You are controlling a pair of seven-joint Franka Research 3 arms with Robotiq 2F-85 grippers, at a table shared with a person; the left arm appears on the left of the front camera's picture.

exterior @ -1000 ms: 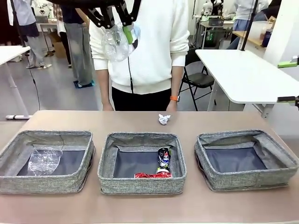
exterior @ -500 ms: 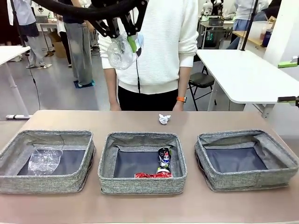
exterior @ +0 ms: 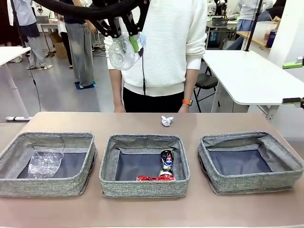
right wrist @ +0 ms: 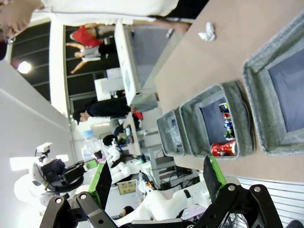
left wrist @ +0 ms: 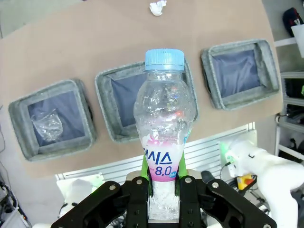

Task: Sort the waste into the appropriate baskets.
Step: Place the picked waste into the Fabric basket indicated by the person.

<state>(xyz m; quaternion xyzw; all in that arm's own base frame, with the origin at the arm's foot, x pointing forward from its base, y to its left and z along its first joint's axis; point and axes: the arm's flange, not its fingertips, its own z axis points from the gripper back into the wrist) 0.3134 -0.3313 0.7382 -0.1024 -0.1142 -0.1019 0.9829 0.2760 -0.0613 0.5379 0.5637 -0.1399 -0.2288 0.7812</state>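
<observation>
- The left end effector (left wrist: 162,166) is closed tight on the lower body of a blue-capped bottle (left wrist: 164,104), green pads pressed to either side of its label.
- In the front view, that bottle hangs high above the worktop (exterior: 142,211), in front of a person (exterior: 166,52) in a white sweater at the far side.
- The right end effector (right wrist: 156,183) is spread wide, with nothing between its fingers.
- The left basket (exterior: 47,186) holds a crumpled clear bottle (exterior: 45,164).
- The middle basket (exterior: 142,188) holds a dark can (exterior: 166,160) and a crushed red can (exterior: 154,178) lying against its near wall.
- The right basket (exterior: 251,184) shows its dark floor.
- A paper wad (exterior: 166,121) lies on the worktop beyond the middle basket, near the person.
</observation>
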